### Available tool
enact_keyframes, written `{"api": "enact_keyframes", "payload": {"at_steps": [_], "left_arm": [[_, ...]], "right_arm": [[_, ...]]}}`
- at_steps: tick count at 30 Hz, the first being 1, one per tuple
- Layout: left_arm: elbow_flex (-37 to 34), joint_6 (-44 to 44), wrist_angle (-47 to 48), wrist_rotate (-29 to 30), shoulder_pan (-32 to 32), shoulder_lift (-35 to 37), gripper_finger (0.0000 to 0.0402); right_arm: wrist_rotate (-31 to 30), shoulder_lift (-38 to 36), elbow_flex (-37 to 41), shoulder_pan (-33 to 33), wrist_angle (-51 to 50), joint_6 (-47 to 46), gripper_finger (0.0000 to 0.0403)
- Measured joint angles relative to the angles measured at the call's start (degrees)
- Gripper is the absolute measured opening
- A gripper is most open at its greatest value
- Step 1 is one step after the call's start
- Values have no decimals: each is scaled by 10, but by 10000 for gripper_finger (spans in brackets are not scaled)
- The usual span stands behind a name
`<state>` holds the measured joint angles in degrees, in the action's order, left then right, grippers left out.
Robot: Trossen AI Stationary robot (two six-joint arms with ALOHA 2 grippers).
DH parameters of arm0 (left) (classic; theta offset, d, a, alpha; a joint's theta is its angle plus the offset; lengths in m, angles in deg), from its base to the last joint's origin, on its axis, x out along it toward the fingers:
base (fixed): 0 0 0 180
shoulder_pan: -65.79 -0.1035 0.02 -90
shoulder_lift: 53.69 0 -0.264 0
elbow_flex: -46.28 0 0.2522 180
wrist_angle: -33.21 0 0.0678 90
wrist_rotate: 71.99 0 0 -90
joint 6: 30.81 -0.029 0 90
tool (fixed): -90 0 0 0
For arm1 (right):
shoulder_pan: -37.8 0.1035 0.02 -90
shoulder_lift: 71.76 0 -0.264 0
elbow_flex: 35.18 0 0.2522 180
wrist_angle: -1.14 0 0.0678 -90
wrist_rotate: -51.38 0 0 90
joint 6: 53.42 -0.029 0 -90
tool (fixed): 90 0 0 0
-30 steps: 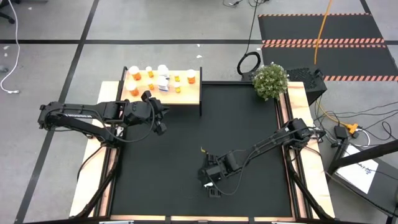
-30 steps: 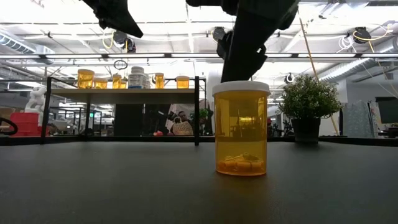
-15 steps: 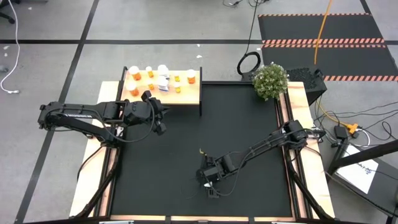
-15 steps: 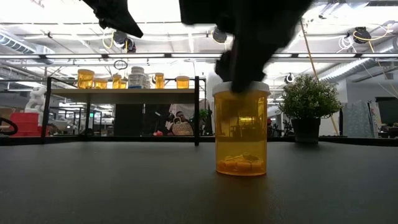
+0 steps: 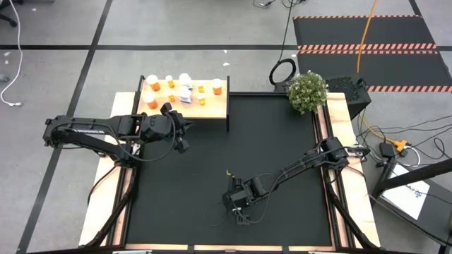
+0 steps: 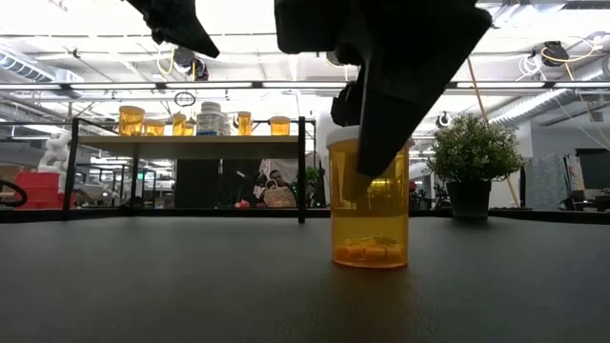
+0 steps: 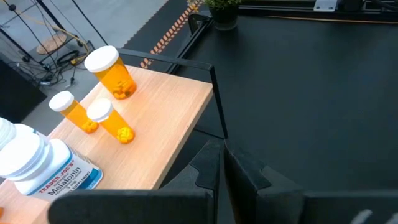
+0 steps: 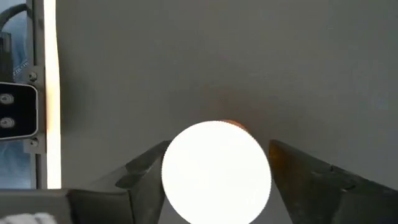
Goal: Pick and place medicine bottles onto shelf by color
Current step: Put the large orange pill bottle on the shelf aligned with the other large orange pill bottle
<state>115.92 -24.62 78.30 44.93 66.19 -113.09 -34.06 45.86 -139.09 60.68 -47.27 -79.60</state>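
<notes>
My right gripper (image 8: 214, 180), jaws wide astride the orange bottle (image 6: 370, 224) near the mat's (image 5: 282, 141) front edge, should close squarely below its white cap (image 8: 216, 172).

The right gripper (image 8: 216, 180) points straight down, low over the front middle of the worktop (image 5: 282, 141), its jaws apart; their exact gap seems hard to judge. The left gripper (image 7: 224, 163) hangs raised at the far left, jaws pressed together.
</notes>
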Motion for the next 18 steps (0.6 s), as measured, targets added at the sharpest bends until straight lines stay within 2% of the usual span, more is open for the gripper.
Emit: {"api": "enact_keyframes", "payload": {"at_steps": [11, 14, 18], "left_arm": [[0, 0, 1, 0, 0, 0, 26], [0, 0, 1, 0, 0, 0, 26], [0, 0, 1, 0, 0, 0, 26]], "right_arm": [[0, 0, 0, 0, -3, 21, 207], [-4, 0, 0, 0, -3, 31, 206], [-29, 0, 0, 1, -3, 35, 228]]}}
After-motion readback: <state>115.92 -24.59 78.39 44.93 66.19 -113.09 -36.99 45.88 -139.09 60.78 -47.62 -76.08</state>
